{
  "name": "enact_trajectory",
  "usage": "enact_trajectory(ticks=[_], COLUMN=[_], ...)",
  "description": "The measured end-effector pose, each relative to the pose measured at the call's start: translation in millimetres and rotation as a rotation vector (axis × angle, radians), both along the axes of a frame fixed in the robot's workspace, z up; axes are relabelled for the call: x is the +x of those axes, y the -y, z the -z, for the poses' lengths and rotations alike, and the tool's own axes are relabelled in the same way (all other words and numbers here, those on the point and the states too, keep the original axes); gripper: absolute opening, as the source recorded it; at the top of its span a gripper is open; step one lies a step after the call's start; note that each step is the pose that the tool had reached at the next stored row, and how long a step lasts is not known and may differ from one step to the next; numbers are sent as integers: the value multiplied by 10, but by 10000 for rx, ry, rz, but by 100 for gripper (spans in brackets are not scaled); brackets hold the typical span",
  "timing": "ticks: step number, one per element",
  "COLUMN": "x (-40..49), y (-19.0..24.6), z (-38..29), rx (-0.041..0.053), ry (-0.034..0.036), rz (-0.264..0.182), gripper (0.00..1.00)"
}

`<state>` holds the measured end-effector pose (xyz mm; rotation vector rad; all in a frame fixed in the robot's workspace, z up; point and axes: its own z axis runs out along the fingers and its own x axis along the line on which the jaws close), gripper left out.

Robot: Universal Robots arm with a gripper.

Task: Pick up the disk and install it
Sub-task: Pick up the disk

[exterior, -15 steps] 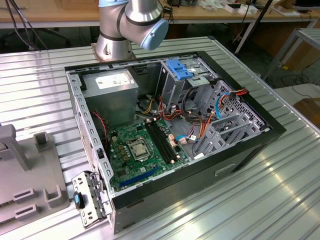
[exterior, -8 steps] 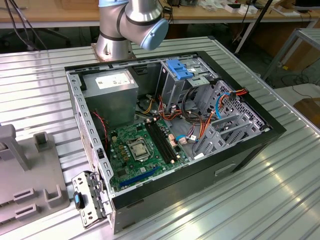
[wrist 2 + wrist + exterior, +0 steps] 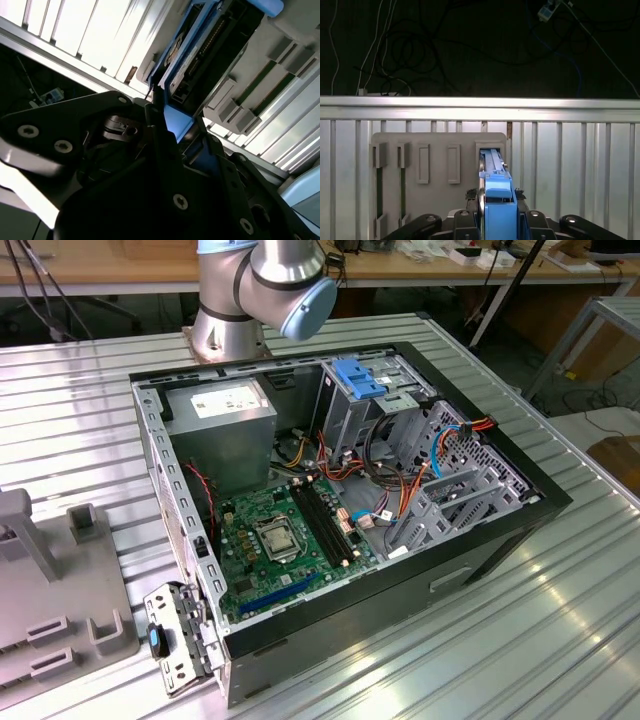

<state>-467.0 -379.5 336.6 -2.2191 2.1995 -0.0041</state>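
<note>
The disk (image 3: 496, 172) stands in a grey rack (image 3: 435, 150), clamped by the gripper (image 3: 498, 197).

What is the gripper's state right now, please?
The gripper is closed on the disk, gripping its blue carrier end at the grey rack.

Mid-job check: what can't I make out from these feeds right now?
Disk: first wrist view, near end cut off by the frame edge.
Arm: exterior view, cut off by the top edge.
Grey fixture: exterior view, cut off at its left edge.
Drive bay: exterior view, inside hidden by its blue bracket.
</note>
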Motion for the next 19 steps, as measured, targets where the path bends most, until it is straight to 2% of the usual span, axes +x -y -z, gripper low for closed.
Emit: enact_trajectory(ticks=[5,9,11,12,14,19], x=[0,0,0,0,0,0], y=[0,0,0,0,0,0], z=[-164,-347,-414,-488,-580,-720], rx=[-16,-33,-42,-49,-60,-68], ry=[5,7,8,9,8,9], rz=[0,0,0,0,0,-1], gripper=[37,37,37,37,37,37])
